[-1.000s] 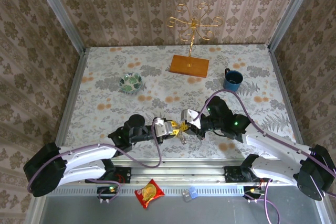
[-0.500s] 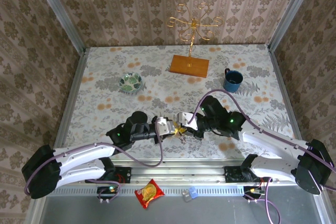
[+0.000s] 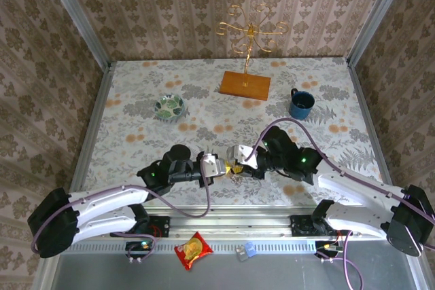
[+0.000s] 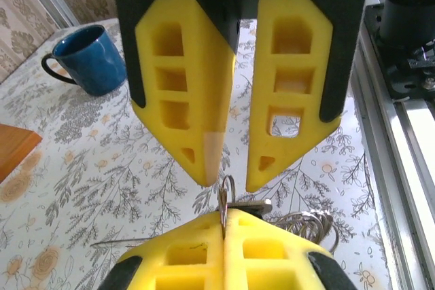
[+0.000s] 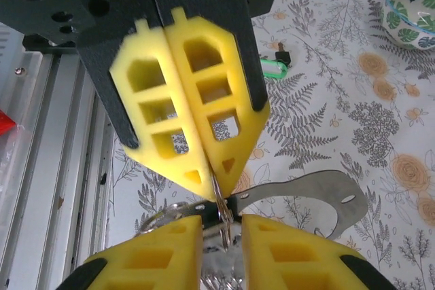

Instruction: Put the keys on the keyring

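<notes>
Left wrist view: the left gripper (image 4: 224, 223) is clamped shut on the metal ring (image 4: 225, 193) of the keyring (image 5: 309, 191), holding it upright, presumably for threading. The right gripper (image 4: 231, 180) faces it, jaws slightly apart, just at the ring. A green key (image 5: 272, 67) lies apart on the table (image 5: 353, 100), not yet picked up.

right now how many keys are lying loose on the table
1: the green-headed key on the tablecloth, just beyond the left tool. Others may be hidden behind it.

White arms (image 3: 109, 202), black joints (image 3: 175, 161), purple cables (image 3: 293, 120), yellow fingers (image 4: 207, 79)
</notes>
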